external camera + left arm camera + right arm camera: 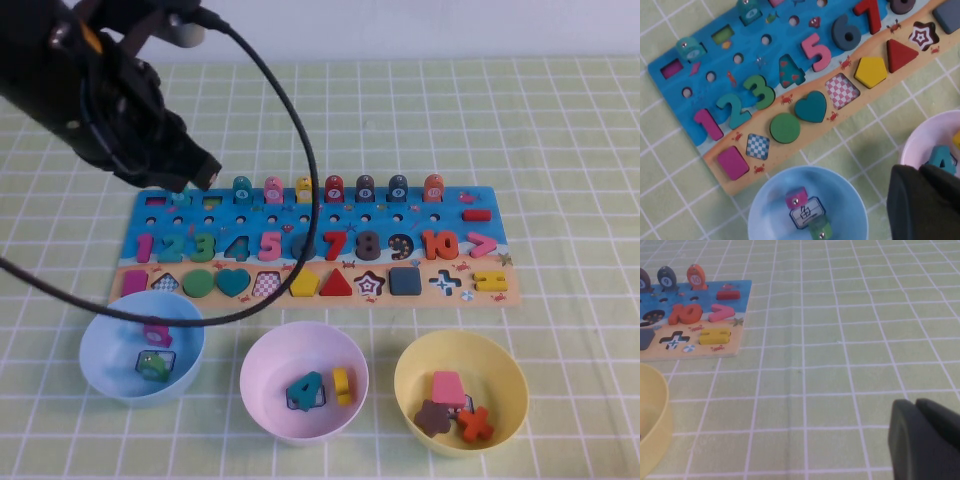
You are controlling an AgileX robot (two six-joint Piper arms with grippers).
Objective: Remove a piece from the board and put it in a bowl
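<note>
Looking down from above: pink-lilac bowl (304,382) holds teal 4 (305,390) and yellow piece (342,385); green 3 (204,246) sits on board (320,249). Left gripper (190,172) hovers over board's far-left end.

Left wrist view: left gripper (925,202) fingers pressed together, empty, high above board.

Right wrist view: right gripper (925,440) closed, empty, over tablecloth (840,340), beside yellow bowl (652,415).

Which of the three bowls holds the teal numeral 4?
The pink-lilac bowl, the middle one; the blue bowl and yellow bowl hold other pieces.
</note>
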